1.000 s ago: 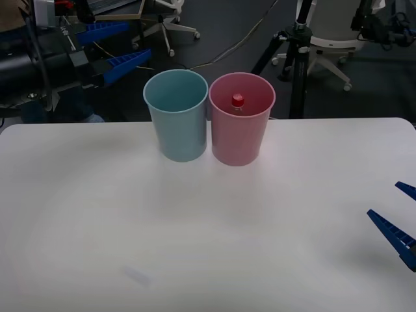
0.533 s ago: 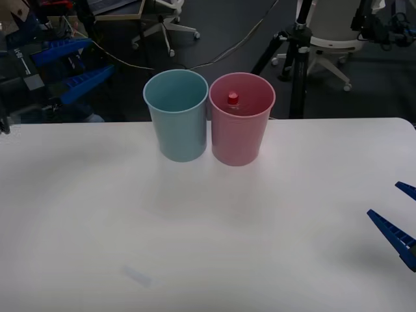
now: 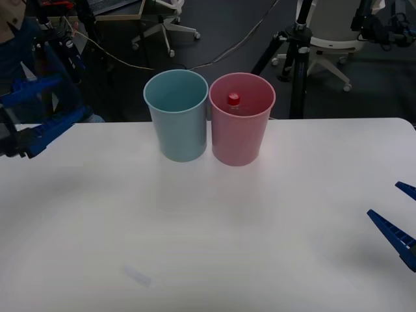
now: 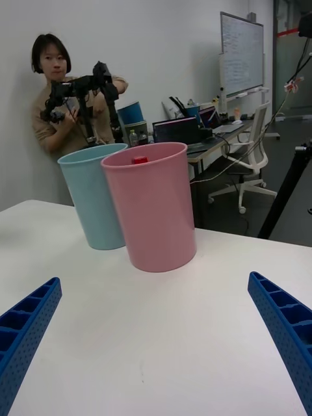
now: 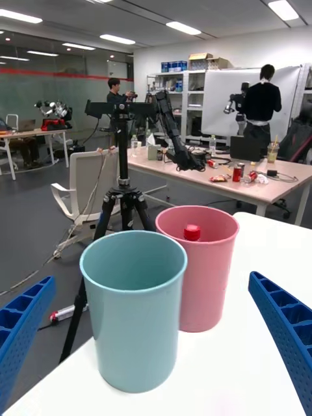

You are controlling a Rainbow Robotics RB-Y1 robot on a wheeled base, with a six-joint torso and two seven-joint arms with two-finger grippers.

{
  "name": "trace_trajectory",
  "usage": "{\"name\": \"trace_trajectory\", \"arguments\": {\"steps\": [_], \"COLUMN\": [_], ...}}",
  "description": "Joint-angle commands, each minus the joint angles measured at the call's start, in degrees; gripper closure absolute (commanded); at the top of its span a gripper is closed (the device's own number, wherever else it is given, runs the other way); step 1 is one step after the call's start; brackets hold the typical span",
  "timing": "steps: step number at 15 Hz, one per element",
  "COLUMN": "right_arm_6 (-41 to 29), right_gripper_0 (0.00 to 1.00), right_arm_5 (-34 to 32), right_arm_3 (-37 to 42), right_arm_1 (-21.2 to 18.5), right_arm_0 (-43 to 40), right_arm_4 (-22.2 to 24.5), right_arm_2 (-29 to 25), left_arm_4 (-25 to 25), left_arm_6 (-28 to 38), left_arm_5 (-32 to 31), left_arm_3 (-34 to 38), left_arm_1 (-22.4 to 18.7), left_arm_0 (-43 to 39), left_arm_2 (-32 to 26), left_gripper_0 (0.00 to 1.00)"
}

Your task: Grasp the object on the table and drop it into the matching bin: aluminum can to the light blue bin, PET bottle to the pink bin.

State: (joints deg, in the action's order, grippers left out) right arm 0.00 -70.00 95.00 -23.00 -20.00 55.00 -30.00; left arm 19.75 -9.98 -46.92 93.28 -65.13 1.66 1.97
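On my screens: one wide white tabletop [image 3: 214, 247] with rounded corners. Near its far edge, about midway along, stand two tall tapered round plastic bins, side by side and touching or nearly so: the light blue bin [image 3: 177, 116] toward the left edge, the pink bin [image 3: 241, 119] toward the right. Inside the pink bin I log the small clear plastic PET bottle [image 3: 233, 100], its red screw cap showing just below the rim toward the far wall; the front camera gives me nothing of its body or label. The light blue bin's interior, as far as I can see into it, holds nothing. Left claw [image 3: 40, 116]: blue ribbed fingers spread apart, holding nothing, hanging over the tabletop's far left corner, well apart from both bins. Right claw [image 3: 402, 218]: blue fingers likewise spread and empty, high over the tabletop at its right edge, toward the near side.
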Motion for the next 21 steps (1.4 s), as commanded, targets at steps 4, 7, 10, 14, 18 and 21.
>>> {"name": "trace_trajectory", "arguments": {"steps": [4,7,10,14,18,21], "right_arm_6": [0.0,0.0,0.0,0.0,0.0,0.0], "right_gripper_0": [0.0,0.0,0.0,0.0,0.0,0.0], "right_arm_5": [0.0,0.0,0.0,0.0,0.0,0.0], "right_arm_3": [0.0,0.0,0.0,0.0,0.0,0.0], "right_arm_1": [0.0,0.0,0.0,0.0,0.0,0.0], "right_arm_0": [0.0,0.0,0.0,0.0,0.0,0.0], "right_arm_4": [0.0,0.0,0.0,0.0,0.0,0.0], "right_arm_2": [0.0,0.0,0.0,0.0,0.0,0.0], "left_arm_4": [20.9,29.4,34.7,39.6,39.0,39.0], "left_arm_6": [8.0,9.1,9.7,11.1,10.3,9.5], "left_arm_5": [-1.3,-2.4,-2.6,-2.7,-3.3,-4.2], "left_arm_3": [7.1,9.2,12.5,18.3,21.2,21.2], "left_arm_1": [16.2,24.9,32.2,39.3,40.8,40.8], "left_arm_0": [-10.6,-13.4,-16.8,-23.2,-29.3,-30.4], "left_arm_2": [-13.0,-16.7,-18.9,-20.8,-20.7,-20.5], "left_gripper_0": [0.0,0.0,0.0,0.0,0.0,0.0]}}
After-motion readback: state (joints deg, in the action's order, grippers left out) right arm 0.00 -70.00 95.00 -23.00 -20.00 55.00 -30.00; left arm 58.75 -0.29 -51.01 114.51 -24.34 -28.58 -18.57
